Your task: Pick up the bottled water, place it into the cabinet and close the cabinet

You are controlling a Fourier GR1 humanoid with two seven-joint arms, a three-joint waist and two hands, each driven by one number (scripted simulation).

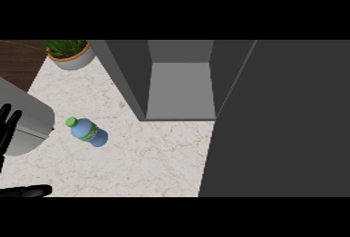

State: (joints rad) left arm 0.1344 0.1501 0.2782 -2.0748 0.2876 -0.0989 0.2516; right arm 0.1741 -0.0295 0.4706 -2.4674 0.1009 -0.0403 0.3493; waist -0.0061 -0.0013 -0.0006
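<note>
At the worktop's left edge a black hand shows with its fingers straight and pointing up, released and holding nothing; it appears to be the robot's left hand, at rest beside a grey rounded object whose nature I cannot tell; lower down, at the near left corner, another dark part pokes in, too little of it showing to say what it is; the right hand is nowhere in view; in the far left corner stands a potted plant; right of the hand, well apart from it, the bottled water stands upright on the marble, green cap on top, untouched; further right, at the worktop's far edge, the cabinet stands with its inside showing bare; its door is swung wide open and covers the whole right side of the worktop; so, as I judge it, nothing of the task is done yet; the bottle is still to be grasped, carried into the cabinet, and the door then swung shut.
</note>
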